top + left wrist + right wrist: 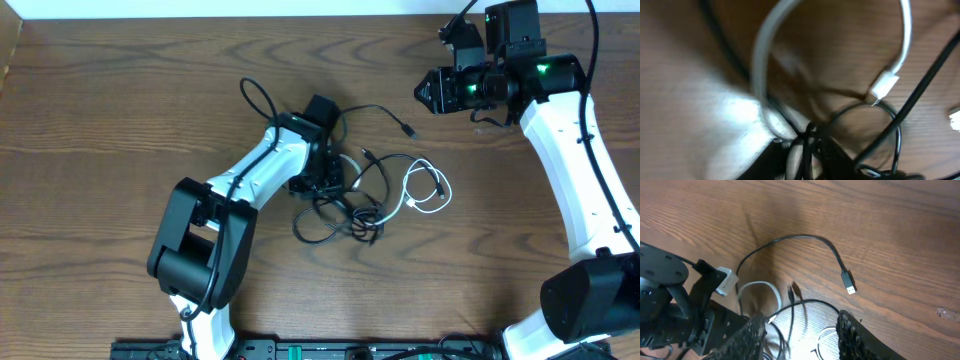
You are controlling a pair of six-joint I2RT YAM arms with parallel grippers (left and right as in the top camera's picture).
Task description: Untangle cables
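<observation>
Black and white thin cords (350,200) lie knotted in a loose heap at the middle of the brown wooden table (120,100); a white cord with a flat white plug (885,85) loops out toward the right arm; one black cord with a small plug tip (847,282) trails free toward the far edge; the left gripper (318,180) is down among the strands, and whether it holds any I cannot tell, its wrist view being blurred; the right gripper (800,327) hangs well apart, jaws parted on nothing. The step looks like a first grasp on one strand; next calls for a firm pinch, then a slow pull clear of the heap.
</observation>
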